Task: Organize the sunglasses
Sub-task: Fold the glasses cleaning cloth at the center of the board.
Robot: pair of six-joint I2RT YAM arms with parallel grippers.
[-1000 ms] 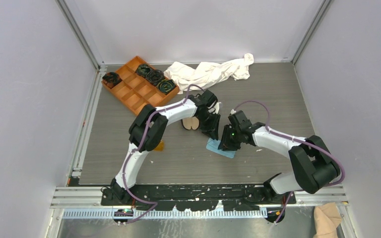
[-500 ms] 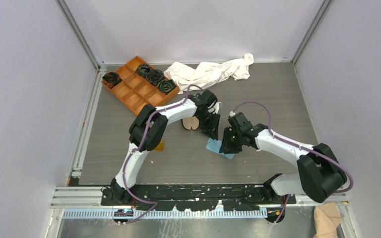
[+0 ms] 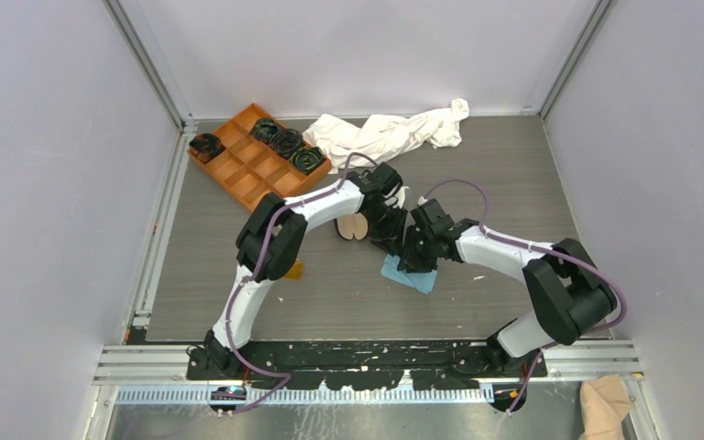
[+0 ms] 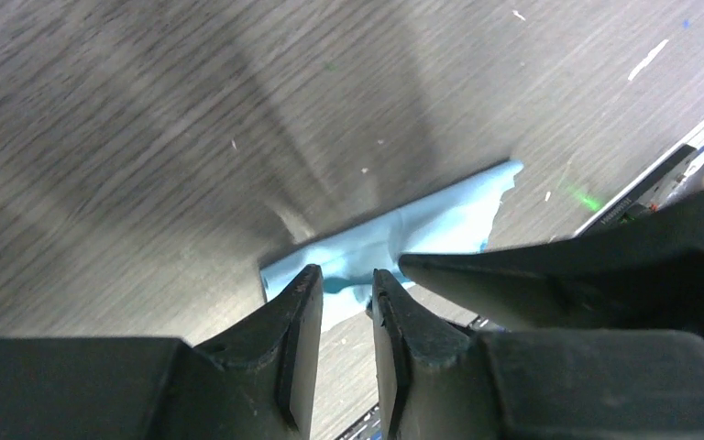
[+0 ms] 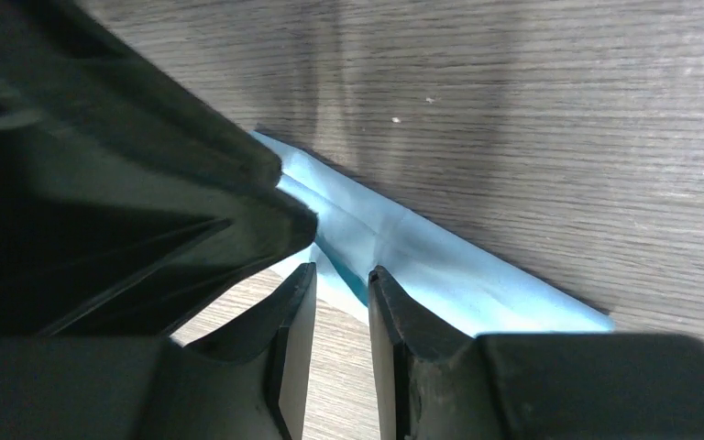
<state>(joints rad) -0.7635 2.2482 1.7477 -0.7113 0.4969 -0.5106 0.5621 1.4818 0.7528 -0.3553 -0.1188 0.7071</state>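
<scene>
- Both arms meet over the cloth [image 3: 412,279], which lies flat near the middle of the table [image 3: 513,165], a little toward the near edge.
- The left gripper [image 4: 339,278] points down at one edge of the cloth. Its jaws stand slightly apart with the cloth and pale table top showing between them. A bit of blue shows at the tips, but I see no firm pinch.
- The right gripper [image 5: 335,273] comes in from the other side, nearly touching the left one. Its jaws are likewise a little spread, their tips just over a fold in the cloth, and they hold nothing.
- The sunglasses [image 3: 294,269] are well apart from all this. A small amber patch shows beside the left arm's elbow, left of the cloth and toward the table's left edge. Most of it is hidden, so I cannot tell how they lie.
- The case [image 3: 353,227] sits just left of the left gripper, its beige lining facing up.
- Step in hand, as I judge it: tidying or folding the cloth, with neither glasses nor case being handled.
- The next move calls for one gripper to close fully on a cloth edge while the other backs away, since the two are crowded. Then the left arm must draw back from over the sunglasses so that they can be reached and carried to the case.
</scene>
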